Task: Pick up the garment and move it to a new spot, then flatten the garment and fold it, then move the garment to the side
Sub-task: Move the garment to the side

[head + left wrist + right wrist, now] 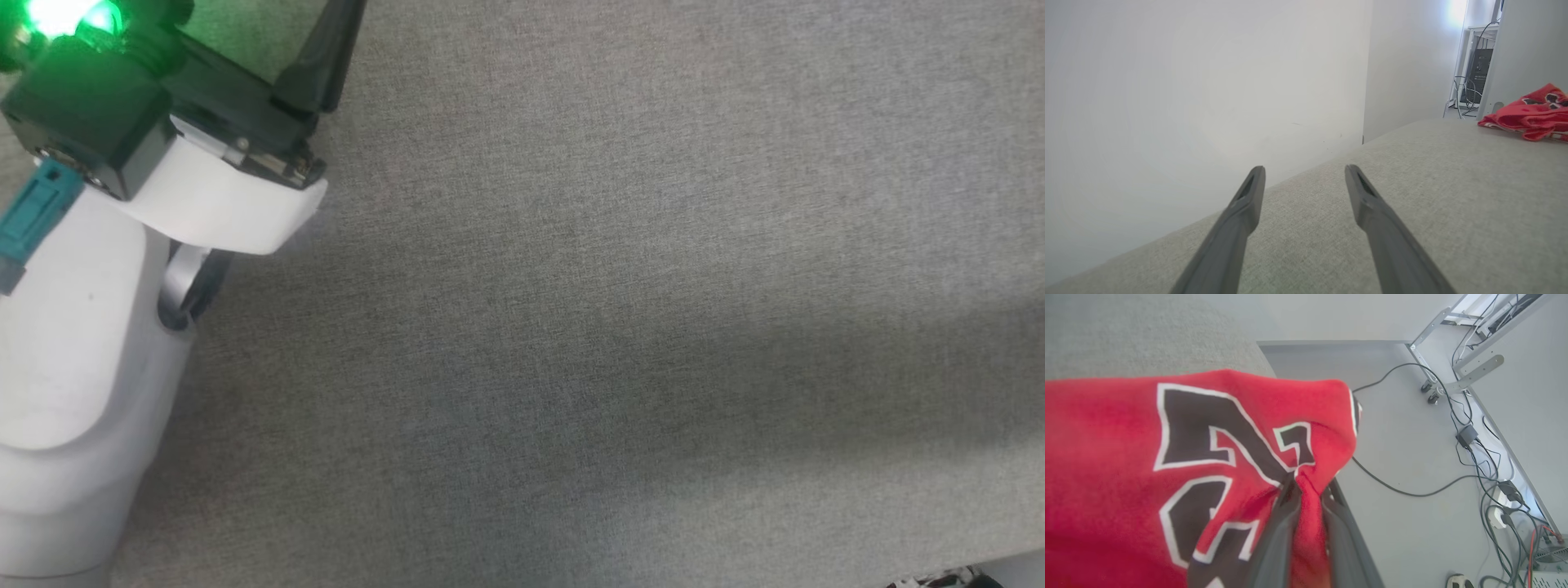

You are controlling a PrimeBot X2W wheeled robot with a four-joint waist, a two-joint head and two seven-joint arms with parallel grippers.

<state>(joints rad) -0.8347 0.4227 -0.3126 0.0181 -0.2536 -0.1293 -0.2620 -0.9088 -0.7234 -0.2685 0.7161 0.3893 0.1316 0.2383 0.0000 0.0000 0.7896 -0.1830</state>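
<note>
Right gripper (1310,492) is clamped on a bunched fold of the garment (1147,465), by the grey surface (1126,335) edge. Left gripper (1303,173) gapes empty, the garment well off to its right, so the right arm is nearer.

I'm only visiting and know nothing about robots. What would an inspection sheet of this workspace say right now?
Surface: grey woven fabric surface, flat, with soft shadows across it.
Job's things: red jersey with black, white-edged lettering, bunched up, not flattened.
Clutter: nothing seen.
Grippers: left gripper open, holding nothing, above the surface; right gripper shut on a fold of the jersey.
Cables: dark cables and plugs trail over the floor beside the surface.
Surroundings: white wall; metal frame on castors; dark equipment box on a white shelf.
</note>
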